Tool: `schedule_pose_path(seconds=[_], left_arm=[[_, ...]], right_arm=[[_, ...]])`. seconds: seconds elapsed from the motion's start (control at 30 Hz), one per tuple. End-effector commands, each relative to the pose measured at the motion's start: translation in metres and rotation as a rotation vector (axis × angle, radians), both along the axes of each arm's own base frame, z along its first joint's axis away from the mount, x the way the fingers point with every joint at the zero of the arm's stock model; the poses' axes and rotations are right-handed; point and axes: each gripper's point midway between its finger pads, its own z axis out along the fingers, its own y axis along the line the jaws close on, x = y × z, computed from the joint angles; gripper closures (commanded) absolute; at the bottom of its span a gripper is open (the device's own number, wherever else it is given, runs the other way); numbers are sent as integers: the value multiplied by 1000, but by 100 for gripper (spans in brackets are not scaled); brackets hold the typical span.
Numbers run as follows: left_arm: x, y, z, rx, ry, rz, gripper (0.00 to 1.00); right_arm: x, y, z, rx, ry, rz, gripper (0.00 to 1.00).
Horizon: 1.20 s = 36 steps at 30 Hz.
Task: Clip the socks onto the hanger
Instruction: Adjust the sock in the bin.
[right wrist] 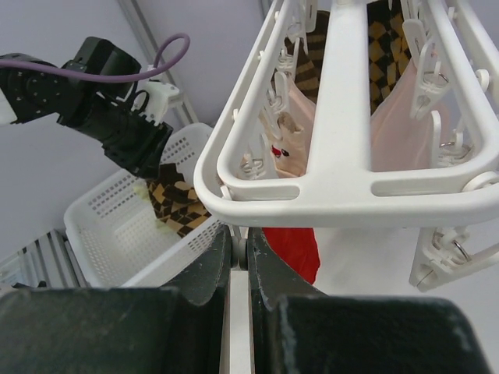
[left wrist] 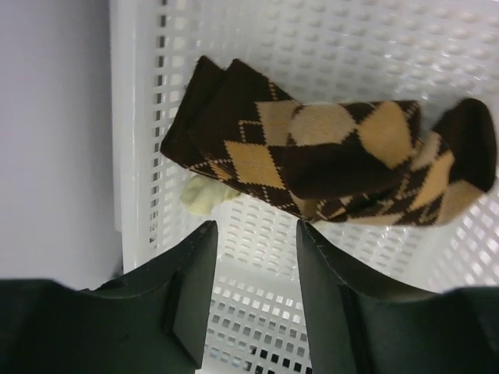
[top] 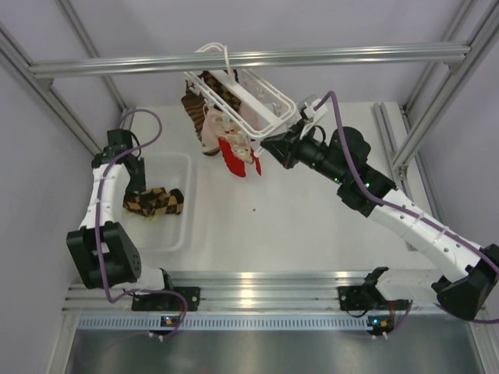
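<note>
L gripper (left wrist: 257, 241) open, fingers apart, hovering just over one checked sock (left wrist: 327, 148) lying crumpled in the white mesh basket (left wrist: 351, 39) at table's left; pale yellow scrap (left wrist: 203, 196) peeks from under it. Hanger (top: 263, 103) hangs tilted from alu crossbar (top: 249, 58); second checked sock (top: 195, 105), pink sock (top: 214, 125) & red sock (top: 232, 156) dangle from it, crowding its left side; R gripper (right wrist: 239, 261) pinched on small white clip (right wrist: 238, 248) under hanger's near rim.
</note>
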Motion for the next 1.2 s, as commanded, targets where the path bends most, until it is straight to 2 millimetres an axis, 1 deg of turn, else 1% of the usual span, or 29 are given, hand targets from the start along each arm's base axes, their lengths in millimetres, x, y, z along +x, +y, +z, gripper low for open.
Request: schedule_pose_path(seconds=[0.0, 0.1, 0.13, 0.23, 0.27, 0.3, 0.4, 0.5, 0.67, 0.83, 1.03, 1.17], left_arm=[[7, 35, 0, 84, -36, 253, 49], [14, 39, -6, 59, -67, 268, 47], [18, 39, -10, 53, -70, 248, 47], [34, 39, -15, 31, -94, 227, 48], [40, 40, -12, 32, -103, 227, 49], [43, 43, -18, 39, -84, 232, 50], [55, 46, -20, 34, -89, 229, 50], [60, 47, -24, 32, -85, 228, 50], [58, 51, -29, 52, -47, 247, 51], [48, 53, -33, 68, -12, 269, 52], [38, 57, -40, 96, 26, 279, 52], [39, 55, -45, 86, 34, 275, 52]], right_arm=[[7, -10, 18, 44, -50, -48, 100], [7, -12, 13, 43, -44, -54, 100], [8, -13, 12, 45, -42, -58, 100], [6, -13, 8, 48, -31, -57, 100], [6, -14, 6, 49, -26, -60, 100], [6, -14, 5, 50, -24, -60, 100], [6, -14, 3, 50, -24, -60, 100], [7, -14, 1, 47, -20, -66, 100], [13, -15, 0, 47, -29, -73, 100], [20, -18, -1, 44, -24, -80, 100], [22, -20, -5, 45, -11, -80, 100], [24, -21, -7, 44, -2, -78, 100]])
